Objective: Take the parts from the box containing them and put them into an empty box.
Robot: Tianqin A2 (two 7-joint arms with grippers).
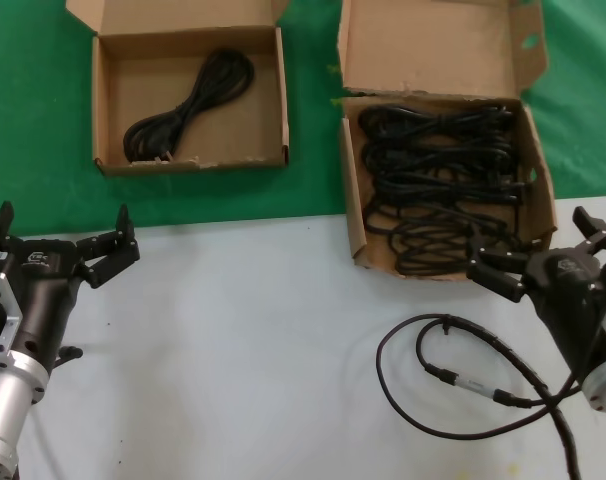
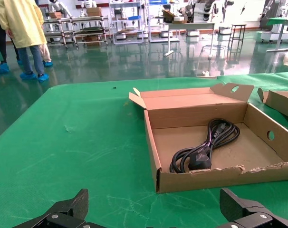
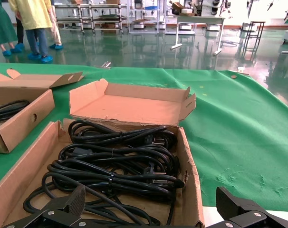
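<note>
You had both tools low over the white part of the desk, on the side of the full box nearest the robot. Your right tool hung at that box's near right corner, its fingers spread wide and holding nothing, the tips just at the cardboard rim. Close beside it, nearer the robot than the full box, a loose thin cable with metal connectors lay looped on the white surface. Your left tool sat well to the left of the full box, fingers likewise spread apart and empty, above the white surface with the tips reaching over the near edge of the green cloth. The full box stood partly on the white surface and partly on the cloth, its tall back flap folded open onto the cloth, and several coiled power cords lay stacked across it, filling it from the flap to the near wall. To the left of the full box and apart from it, wholly on the cloth, the low box held one coiled cord lying diagonally on its floor.
</note>
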